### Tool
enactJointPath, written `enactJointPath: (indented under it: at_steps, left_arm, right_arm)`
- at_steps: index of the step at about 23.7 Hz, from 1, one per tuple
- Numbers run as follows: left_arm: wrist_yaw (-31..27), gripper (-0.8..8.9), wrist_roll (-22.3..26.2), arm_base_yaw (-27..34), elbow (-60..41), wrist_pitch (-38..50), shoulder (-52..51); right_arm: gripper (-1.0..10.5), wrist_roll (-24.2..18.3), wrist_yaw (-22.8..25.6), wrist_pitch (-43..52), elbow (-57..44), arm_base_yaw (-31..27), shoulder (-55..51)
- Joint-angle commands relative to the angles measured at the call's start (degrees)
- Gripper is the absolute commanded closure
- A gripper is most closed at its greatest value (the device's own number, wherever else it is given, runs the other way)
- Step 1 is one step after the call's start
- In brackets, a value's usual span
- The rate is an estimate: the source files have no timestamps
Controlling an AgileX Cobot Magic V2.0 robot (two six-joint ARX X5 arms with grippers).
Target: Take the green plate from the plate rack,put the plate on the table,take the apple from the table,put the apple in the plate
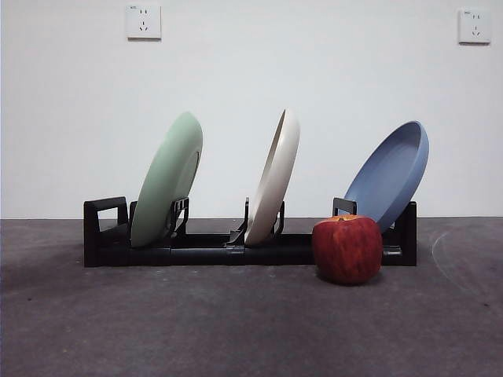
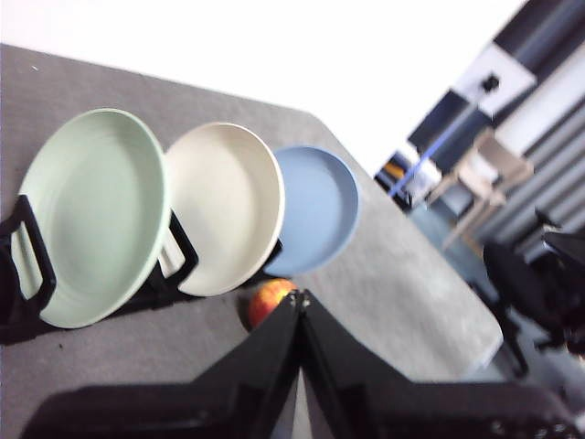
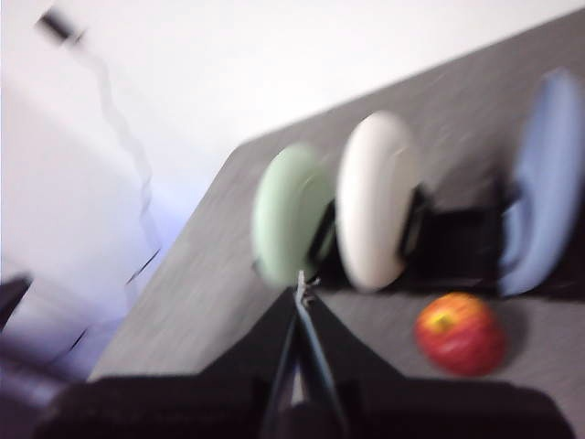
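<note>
The matte sage-green round plate [image 1: 167, 179] is seated tilted in the low black slotted plastic rack [image 1: 196, 250] on the dark grey bench [image 1: 236, 330]. The red apple [image 1: 347, 249] is placed just before the rack's blue-plate end. Left hand [image 2: 299, 297] and right hand [image 3: 300, 283] are held closed, gripping nothing.

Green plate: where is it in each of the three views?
Front view: green plate stands leaning in the left end of the rack.
Left wrist view: green plate at the left edge, facing the camera.
Right wrist view: green plate, blurred, left of centre.
Shared landmark: the white plate, always right next to it.
</note>
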Motion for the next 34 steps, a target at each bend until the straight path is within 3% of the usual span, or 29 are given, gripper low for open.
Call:
enactJointPath:
  at_steps: [1,4,8,10,14,16,17,19,20,22,28,34]
  left_arm:
    - [1.79,8.18,9.75,-0.07,9.42,-10.51,5.35]
    - [1.75,8.18,17.09,-0.63,18.29,-22.4,11.08]
    - [1.55,8.18,24.85,-1.68,27.3,-34.51,17.55]
    - [1.53,8.18,27.15,-2.16,30.38,-38.29,20.24]
    - [1.53,8.17,28.24,-3.45,32.54,-40.44,23.34]
    - [1.49,8.11,28.24,-4.46,32.54,-39.89,24.17]
    - [1.11,7.75,28.22,-5.05,32.54,-39.34,24.5]
    - [1.14,4.59,27.98,-6.25,32.54,-37.18,24.83]
    - [1.09,3.48,27.45,-6.78,32.54,-35.93,24.85]
    - [1.09,3.4,25.68,-7.78,32.54,-32.94,25.31]
    - [-9.73,3.41,18.53,-12.26,32.54,-21.99,30.58]
    - [-12.57,3.42,15.13,-14.21,32.54,-6.99,41.46]
  right_arm:
    - [9.6,-7.21,-4.33,-6.67,5.29,0.02,4.52]
    - [9.5,-12.02,-7.13,-14.1,10.21,0.04,9.18]
    - [9.4,-16.98,-7.45,-21.79,15.15,1.05,13.88]
    - [9.4,-19.69,-7.41,-24.41,16.83,2.4,15.74]
    - [9.3,-20.65,-6.78,-25.09,17.92,5.16,17.81]
    - [8.3,-20.76,-5.27,-24.96,17.99,6.71,18.34]
    - [7.2,-20.72,-3.54,-24.96,17.99,7.69,18.56]
    - [5.1,-19.74,1.64,-24.92,17.99,9.92,18.99]
    - [4.3,-19.1,4.28,-24.87,17.99,10.75,19.06]
    - [4.0,-18.71,7.28,-24.57,17.99,12.22,19.32]
    - [4.1,-17.14,7.41,-23.17,18.53,14.51,19.8]
    - [4.1,-16.13,7.43,-23.3,19.47,14.71,19.8]
